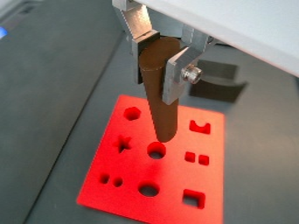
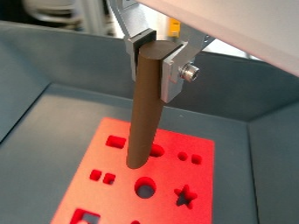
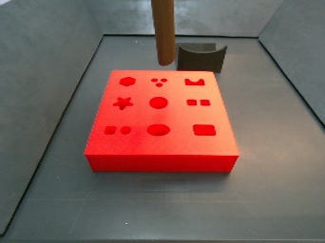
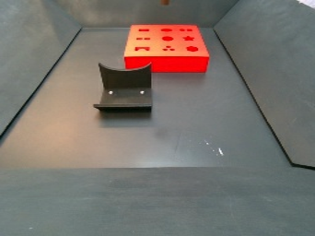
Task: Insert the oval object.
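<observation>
In both wrist views the gripper (image 1: 158, 54) has its flat silver fingers (image 1: 176, 70) clamped on the top of the oval object (image 1: 159, 96), a long, smooth dark brown peg with a rounded section, hanging upright with its lower end over the flat red block (image 1: 122, 179) and its cut-out shapes; whether the tip touches cannot be told. In a side view the peg's shaft (image 3: 164, 30) comes down by the block's far edge (image 3: 159, 78), near the dark notched fixture (image 3: 202, 55). The remaining side view shows the fixture (image 4: 124, 88) on the matte grey floor (image 4: 185, 138), apart from the red block (image 4: 168, 46), with the gripper out of frame.
</observation>
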Available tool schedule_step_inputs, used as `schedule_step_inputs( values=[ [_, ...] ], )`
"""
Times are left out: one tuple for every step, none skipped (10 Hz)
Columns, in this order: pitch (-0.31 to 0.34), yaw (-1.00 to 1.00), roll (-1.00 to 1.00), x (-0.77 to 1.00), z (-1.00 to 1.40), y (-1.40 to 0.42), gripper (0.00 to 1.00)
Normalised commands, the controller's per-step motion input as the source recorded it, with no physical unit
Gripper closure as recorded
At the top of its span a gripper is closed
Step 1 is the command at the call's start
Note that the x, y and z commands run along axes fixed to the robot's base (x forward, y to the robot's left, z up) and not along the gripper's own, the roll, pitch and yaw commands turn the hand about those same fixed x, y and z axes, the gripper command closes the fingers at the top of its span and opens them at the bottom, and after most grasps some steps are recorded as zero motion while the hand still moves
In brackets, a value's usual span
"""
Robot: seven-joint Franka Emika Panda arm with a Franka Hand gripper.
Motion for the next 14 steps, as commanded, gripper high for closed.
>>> schedule_step_inputs(
  values=[
    [0.0,-1.0,0.02,0.0,-0.03,-0.03,1.0],
    [0.0,-1.0,0.0,0.0,0.0,-0.05,1.0],
    [-0.004,-0.86,-0.06,0.17,0.0,-0.09,1.0],
    [-0.011,-0.75,-0.12,0.29,0.0,-0.09,1.0],
    [0.0,-0.75,-0.1,0.3,0.0,-0.1,1.0],
    [0.0,-0.83,-0.03,0.21,-0.09,-0.12,1.0],
    [0.001,-0.99,0.0,0.0,-0.16,-0.11,1.0],
    [0.049,-0.99,0.0,0.0,-0.23,-0.09,1.0],
    [0.083,-0.96,0.11,-0.08,-0.22,-0.07,1.0],
    [0.084,-0.85,0.17,-0.16,-0.14,-0.2,1.0],
    [0.086,-0.55,0.15,-0.41,-0.23,-0.36,1.0],
    [0.083,-0.38,0.12,-0.59,-0.29,-0.41,1.0],
    [0.077,-0.15,0.17,-0.93,-0.19,-0.26,1.0],
    [0.059,0.0,0.25,-0.73,-0.05,-0.09,1.0]
  ],
)
